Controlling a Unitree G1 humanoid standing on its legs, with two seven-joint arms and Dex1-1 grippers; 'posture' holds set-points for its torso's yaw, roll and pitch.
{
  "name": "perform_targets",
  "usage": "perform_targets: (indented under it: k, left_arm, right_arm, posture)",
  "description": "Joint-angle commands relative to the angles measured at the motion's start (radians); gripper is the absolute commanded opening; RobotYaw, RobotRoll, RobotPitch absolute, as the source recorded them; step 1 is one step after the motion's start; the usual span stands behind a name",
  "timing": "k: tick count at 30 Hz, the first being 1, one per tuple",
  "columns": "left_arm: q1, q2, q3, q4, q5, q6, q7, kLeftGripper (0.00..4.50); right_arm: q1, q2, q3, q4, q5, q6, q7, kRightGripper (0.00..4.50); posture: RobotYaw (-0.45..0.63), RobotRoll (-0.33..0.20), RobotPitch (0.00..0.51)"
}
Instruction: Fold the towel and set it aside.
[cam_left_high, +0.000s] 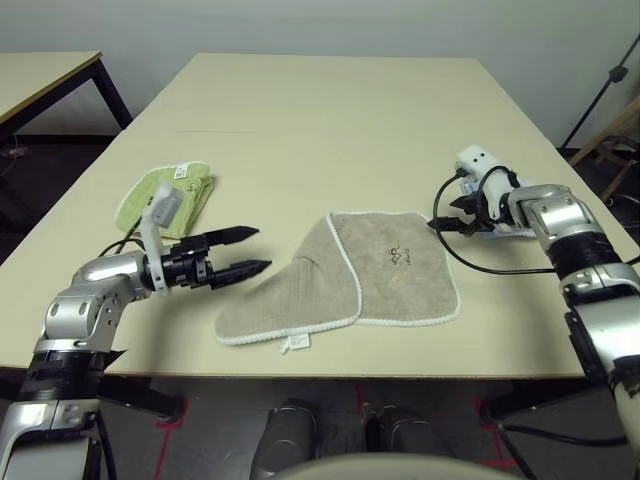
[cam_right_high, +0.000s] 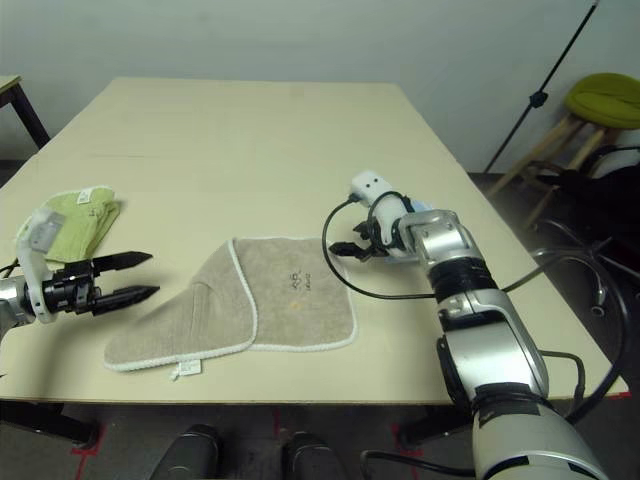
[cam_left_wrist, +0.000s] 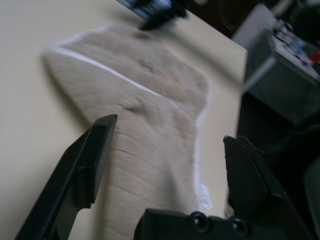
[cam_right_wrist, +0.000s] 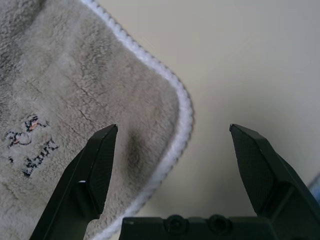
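Towel (cam_left_high: 350, 275) lies between both open end effectors.

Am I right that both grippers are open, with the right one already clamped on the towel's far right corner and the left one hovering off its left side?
Not quite: the right gripper is open over the towel corner, not clamped on it, as the right wrist view shows. The rest holds: the left gripper is open, off the towel's left side.

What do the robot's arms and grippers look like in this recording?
Both forearms are silver metal with black joint sections. Each gripper, left gripper and right gripper, has two black tapered fingers, and a white camera module sits on each wrist. Black cables loop around the right wrist.
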Motion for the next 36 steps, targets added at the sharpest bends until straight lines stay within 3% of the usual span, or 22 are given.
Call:
perform_targets:
  k: [1,13,17,26,36]
  left_arm:
    - [0.026,-0.005,-0.031,-0.065,-0.003,0.022,-0.006,4.47]
    - [0.061,-0.025,-0.076,-0.085,0.020,-0.002,-0.012,4.47]
    - [0.063,-0.036,-0.086,-0.091,0.027,-0.008,-0.002,4.50]
    - [0.032,-0.065,-0.090,-0.114,0.020,0.034,0.061,4.50]
    - [-0.005,-0.093,-0.047,-0.203,-0.083,0.230,0.213,4.50]
  right_arm:
    - [-0.044,0.017,0.019,0.078,-0.047,-0.028,0.039,4.50]
    - [-0.054,0.043,0.051,0.210,-0.176,-0.056,0.044,4.50]
    - [-0.063,0.058,0.023,0.233,-0.168,-0.052,0.035,3.54]
    - [-0.163,0.089,-0.062,0.228,-0.121,-0.019,0.050,0.15]
    - [-0.370,0.108,-0.145,0.039,-0.019,0.114,0.167,0.07]
  posture:
    - [0.25,0.000,0.044]
    - [0.27,0.000,0.047]
    - [0.27,0.000,0.040]
    - [0.26,0.000,0.045]
    - [0.25,0.000,0.055]
